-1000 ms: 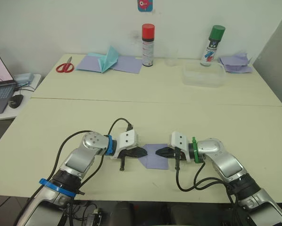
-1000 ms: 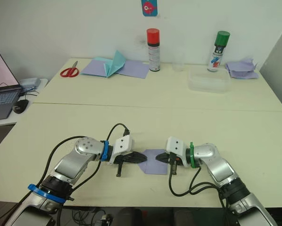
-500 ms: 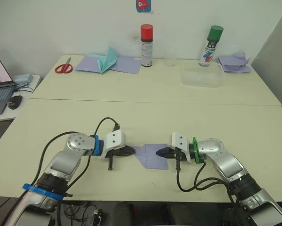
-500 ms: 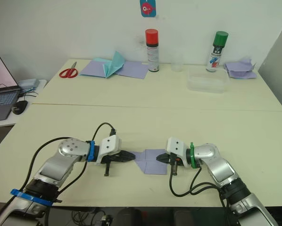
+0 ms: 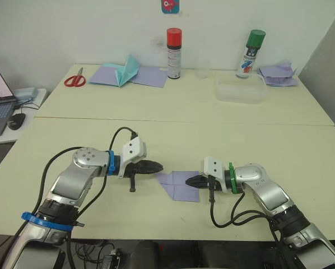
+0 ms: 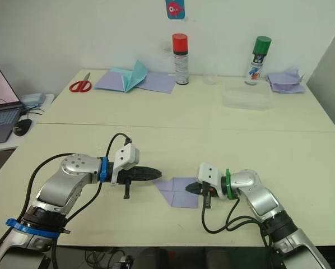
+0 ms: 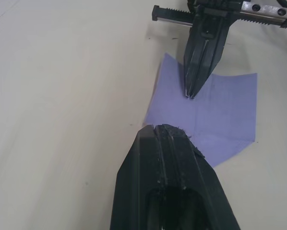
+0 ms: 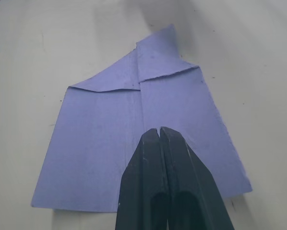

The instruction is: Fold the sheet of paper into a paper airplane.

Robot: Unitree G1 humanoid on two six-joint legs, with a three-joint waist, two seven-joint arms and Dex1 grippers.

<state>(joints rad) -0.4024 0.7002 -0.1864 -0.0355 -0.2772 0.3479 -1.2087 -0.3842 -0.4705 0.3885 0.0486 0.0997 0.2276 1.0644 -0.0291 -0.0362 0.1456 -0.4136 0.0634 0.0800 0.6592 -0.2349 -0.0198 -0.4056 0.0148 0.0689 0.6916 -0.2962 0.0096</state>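
The left gripper (image 5: 156, 166), fingers pressed together and holding nothing, had been drawn back from the sheet of paper (image 5: 180, 185) and lifted slightly, so that it was now held just off the pointed end instead of resting on it as a second earlier. The sheet was left lying flat on the near table (image 5: 223, 145), close to the front edge, with its corner flaps folded in to a point. The right gripper (image 5: 189, 181), fingers likewise closed on nothing, was kept with its tips on the sheet along the centre crease. From this it was judged that the nose folds had been pressed down and that the lengthwise fold was still to be made. No writing could be read on the red-capped can (image 5: 175, 46) or the green-capped can (image 5: 249, 47).
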